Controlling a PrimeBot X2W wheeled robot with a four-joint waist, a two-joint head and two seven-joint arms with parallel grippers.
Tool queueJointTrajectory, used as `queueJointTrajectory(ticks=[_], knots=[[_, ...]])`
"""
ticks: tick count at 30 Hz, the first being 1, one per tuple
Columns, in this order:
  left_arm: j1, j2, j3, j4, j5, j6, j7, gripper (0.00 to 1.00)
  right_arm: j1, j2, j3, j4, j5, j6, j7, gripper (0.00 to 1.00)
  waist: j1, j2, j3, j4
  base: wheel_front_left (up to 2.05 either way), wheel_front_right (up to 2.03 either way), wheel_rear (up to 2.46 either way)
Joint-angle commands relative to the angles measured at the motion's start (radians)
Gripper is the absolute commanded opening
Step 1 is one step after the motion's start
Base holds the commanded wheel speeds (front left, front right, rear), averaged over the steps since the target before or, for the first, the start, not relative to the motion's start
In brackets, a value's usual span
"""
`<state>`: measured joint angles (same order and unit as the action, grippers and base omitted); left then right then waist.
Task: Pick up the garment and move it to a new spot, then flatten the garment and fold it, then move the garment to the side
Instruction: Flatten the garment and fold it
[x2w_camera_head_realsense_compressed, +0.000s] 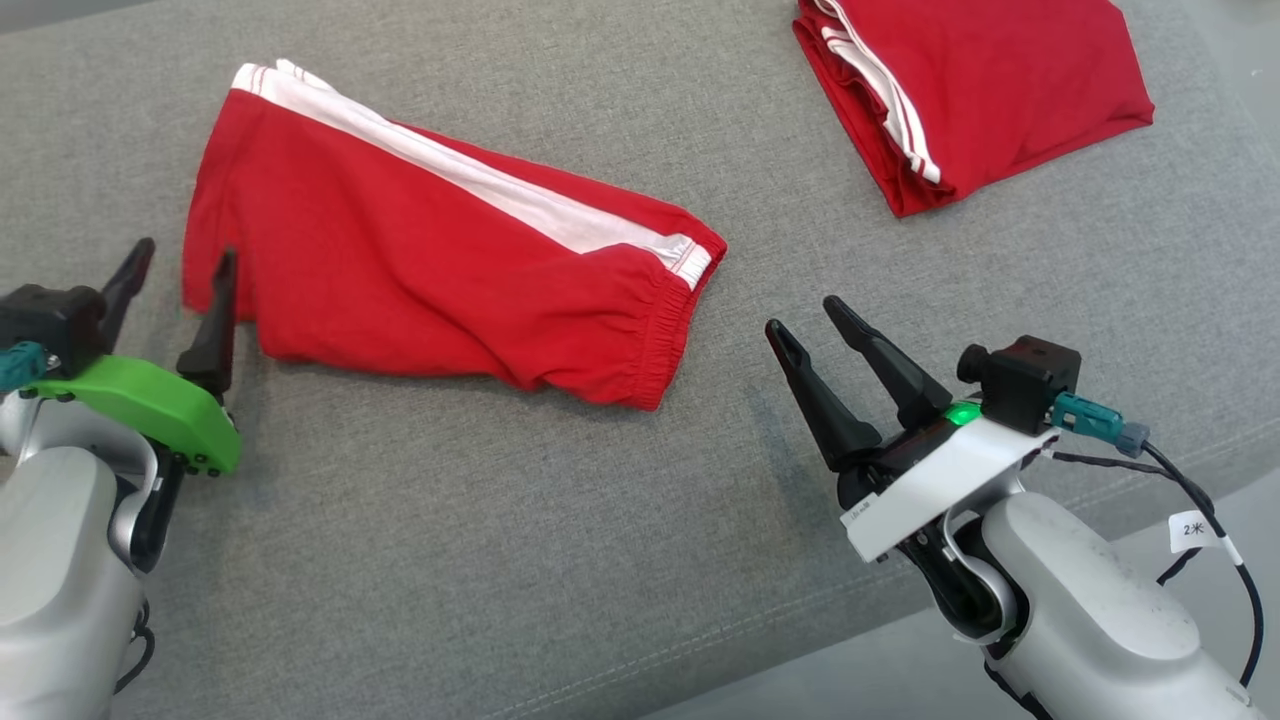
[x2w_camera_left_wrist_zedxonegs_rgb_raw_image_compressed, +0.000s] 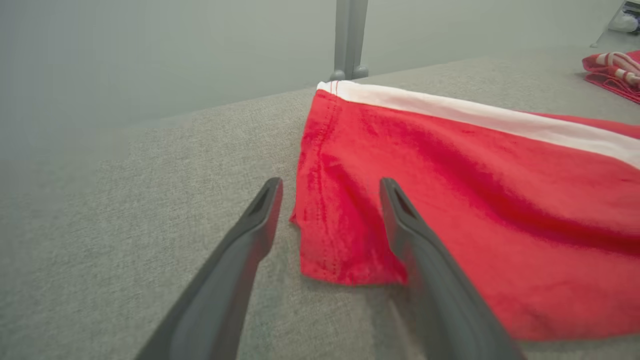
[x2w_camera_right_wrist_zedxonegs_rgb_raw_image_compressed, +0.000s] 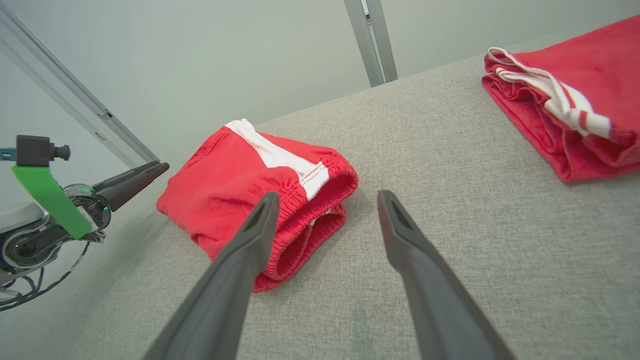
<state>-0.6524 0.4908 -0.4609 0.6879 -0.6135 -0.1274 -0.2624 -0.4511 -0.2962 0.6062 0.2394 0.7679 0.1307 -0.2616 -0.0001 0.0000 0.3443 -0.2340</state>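
Red garment (x2w_camera_head_realsense_compressed: 430, 270) lies on grey fabric (x2w_camera_head_realsense_compressed: 500, 520); left tool (x2w_camera_head_realsense_compressed: 188, 250) and right tool (x2w_camera_head_realsense_compressed: 803, 314) spread apart.

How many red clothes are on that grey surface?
2. Red shorts lie by the left pincer; a folded red garment sits farther off, to the right. Its folds might hide more.

The garment (x2w_camera_head_realsense_compressed: 440, 280) lies on the padded surface (x2w_camera_head_realsense_compressed: 500, 560), left of centre in the head view, slanting down toward the middle. The folded garment (x2w_camera_head_realsense_compressed: 980, 90) lies at the upper right, well apart from it. The left gripper (x2w_camera_head_realsense_compressed: 187, 250) sits at the lower left, by the garment's lower-left corner. The right gripper (x2w_camera_head_realsense_compressed: 804, 314) sits at the lower right, near the garment's right end
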Motion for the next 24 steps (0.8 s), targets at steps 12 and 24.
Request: queueJointTrajectory(ticks=[12,24], knots=[[-0.068,0.021,-0.057,0.096,-0.048,-0.003,-0.002,1.00,0.041,0.025,-0.047,-0.063,-0.055,0.000,0.034,1.00,0.0001,0.0000,0.055,-0.048,0.00,0.00,0.00],[-0.078,-0.026,-0.141,0.180,-0.096,-0.003,0.010,1.00,0.056,0.040,-0.064,-0.085,-0.075,0.000,0.055,1.00,0.0001,0.0000,0.057,-0.049,0.00,0.00,0.00]])
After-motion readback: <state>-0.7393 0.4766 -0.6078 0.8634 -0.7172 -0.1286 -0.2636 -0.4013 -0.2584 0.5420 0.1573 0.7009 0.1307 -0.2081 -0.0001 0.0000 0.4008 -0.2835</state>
